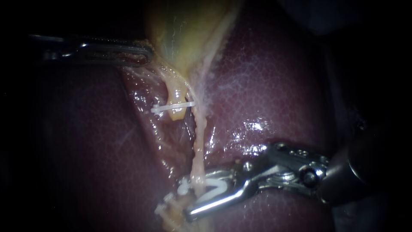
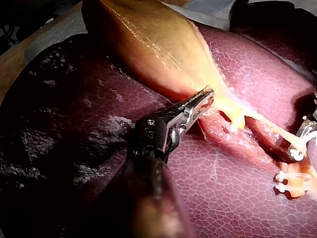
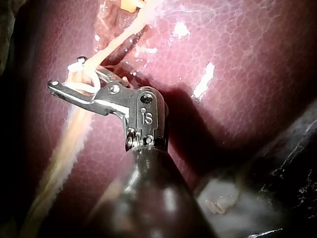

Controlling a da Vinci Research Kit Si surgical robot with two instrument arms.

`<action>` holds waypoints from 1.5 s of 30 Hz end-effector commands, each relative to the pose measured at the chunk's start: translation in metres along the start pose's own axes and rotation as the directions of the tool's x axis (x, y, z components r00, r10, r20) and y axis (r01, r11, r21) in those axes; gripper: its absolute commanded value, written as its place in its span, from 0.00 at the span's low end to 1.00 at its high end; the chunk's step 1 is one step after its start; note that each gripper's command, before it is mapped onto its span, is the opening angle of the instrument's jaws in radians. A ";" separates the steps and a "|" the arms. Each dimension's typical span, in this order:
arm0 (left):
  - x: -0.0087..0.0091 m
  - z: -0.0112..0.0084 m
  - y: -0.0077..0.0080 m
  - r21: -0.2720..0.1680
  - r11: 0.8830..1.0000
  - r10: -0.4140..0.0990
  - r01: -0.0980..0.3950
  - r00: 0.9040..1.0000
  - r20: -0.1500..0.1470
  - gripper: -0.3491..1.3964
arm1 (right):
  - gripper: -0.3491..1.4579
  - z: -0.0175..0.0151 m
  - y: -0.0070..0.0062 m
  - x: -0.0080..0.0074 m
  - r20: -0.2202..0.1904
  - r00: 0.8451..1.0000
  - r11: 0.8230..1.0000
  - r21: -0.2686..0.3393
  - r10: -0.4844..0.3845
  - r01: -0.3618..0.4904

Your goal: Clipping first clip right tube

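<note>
Tube [image 1: 198, 144] crosses the clip [image 1: 216, 187] in the right instrument [image 1: 198, 193] — other clips [image 1: 165, 209] just beside.

Nothing legible stands on the liver [image 1: 279, 86], the gallbladder [image 1: 184, 34], the right tube [image 1: 198, 141] or the white clip [image 1: 213, 189] at about six o'clock in the endoscope view. The only marking is a small stamped mark [image 3: 147, 117] on the metal wrist of the right instrument [image 3: 69, 79], between its pivot pin and the dark shaft.
</note>
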State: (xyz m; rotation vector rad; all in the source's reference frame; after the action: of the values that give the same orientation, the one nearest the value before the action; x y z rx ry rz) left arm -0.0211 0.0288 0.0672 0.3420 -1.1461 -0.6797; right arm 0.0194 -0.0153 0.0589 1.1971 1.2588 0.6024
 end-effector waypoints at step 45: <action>0.0000 0.0001 0.0000 -0.001 1.000 0.000 0.000 1.000 0.000 0.00 | 0.00 0.0006 0.0010 0.0002 0.022 0.997 0.997 -0.037 0.074 -0.073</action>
State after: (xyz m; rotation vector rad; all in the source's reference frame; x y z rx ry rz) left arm -0.0212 0.0289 0.0672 0.3414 -1.1459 -0.6809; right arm 0.0203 -0.0151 0.0597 1.2213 1.1838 0.6618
